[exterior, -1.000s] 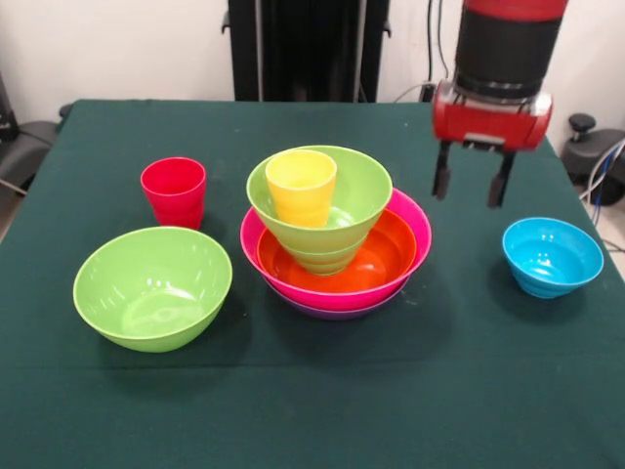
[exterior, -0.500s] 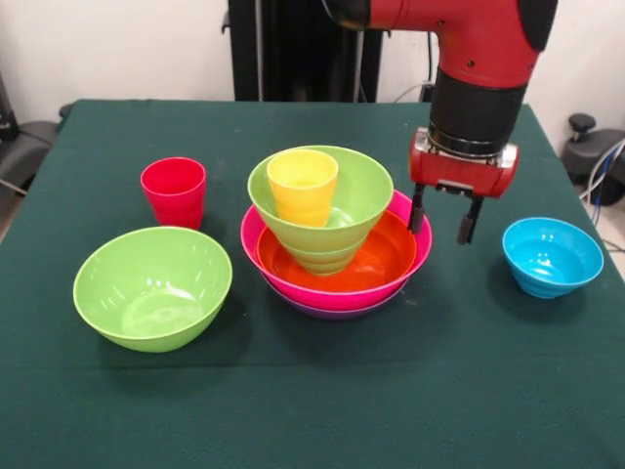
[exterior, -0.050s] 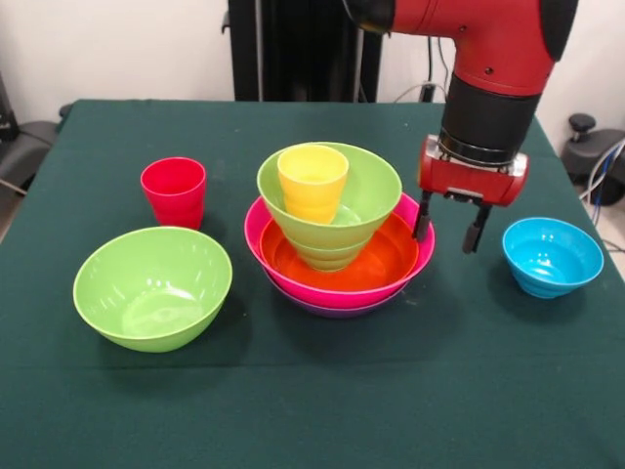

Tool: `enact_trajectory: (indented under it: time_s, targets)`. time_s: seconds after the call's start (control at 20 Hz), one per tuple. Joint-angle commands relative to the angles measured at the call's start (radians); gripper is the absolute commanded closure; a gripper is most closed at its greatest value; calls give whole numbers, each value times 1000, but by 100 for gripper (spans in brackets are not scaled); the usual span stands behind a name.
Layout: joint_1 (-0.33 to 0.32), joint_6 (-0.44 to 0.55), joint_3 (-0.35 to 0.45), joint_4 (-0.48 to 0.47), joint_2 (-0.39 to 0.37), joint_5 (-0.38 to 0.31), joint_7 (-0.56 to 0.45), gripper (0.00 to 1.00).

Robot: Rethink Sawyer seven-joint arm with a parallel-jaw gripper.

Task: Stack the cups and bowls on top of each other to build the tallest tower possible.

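Glossy bowls form the tower at the counter's centre: purple, pink, orange, lime green, topped by a yellow cup. It has been nudged slightly toward 3 o'clock. The gripper fingers are spread, empty, at the tower's 3 o'clock rim.

The scene is evenly and brightly lit from above. Soft shadows are cast on the surface, and pale glare is seen inside the green bowl.
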Motion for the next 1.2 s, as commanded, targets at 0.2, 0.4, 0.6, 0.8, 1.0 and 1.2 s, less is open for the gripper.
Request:
enact_trajectory:
  time_s: [0.2,0.4,0.6,0.8,1.0,1.2]
  targets:
    - [28,53,56,-30,-13,52,120,0]
    - [8,124,71,16,-112,74,93,0]
    - [-11,199,81,53,-203,98,62,0]
    - [-39,237,95,86,-258,115,24,0]
    - [-44,294,79,82,-295,110,-6,0]
    - [-20,236,81,32,-210,97,42,0]
